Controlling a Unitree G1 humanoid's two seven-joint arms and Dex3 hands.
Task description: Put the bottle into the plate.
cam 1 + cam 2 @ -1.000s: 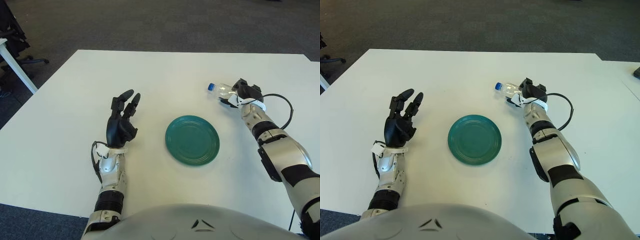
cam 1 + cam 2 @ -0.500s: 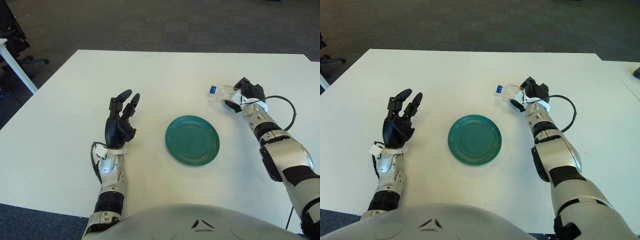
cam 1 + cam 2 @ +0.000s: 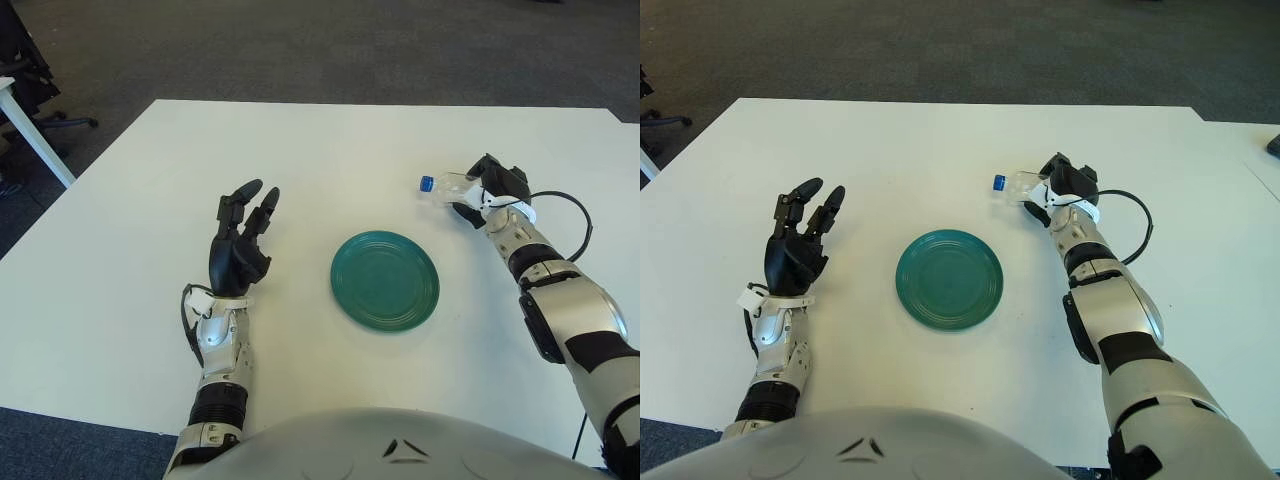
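I am gripping the bottle (image 3: 447, 186) in my right hand (image 3: 492, 185), fingers wrapped round its body, blue cap pointing left, beyond the plate (image 3: 385, 280); I am keeping it level beyond and to the right of the dish. My left hand (image 3: 240, 240) is hanging open left of the plate. The right eye view is showing further table past my right arm

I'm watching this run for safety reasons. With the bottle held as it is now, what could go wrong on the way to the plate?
The right hand grips the clear bottle lying sideways by its base end, blue cap jutting left, so it may slip or swing. The green plate is shallow, so a bottle laid on its side could roll off. The cable looped beside the right wrist might snag. The left hand, open left of the plate, is out of the way.
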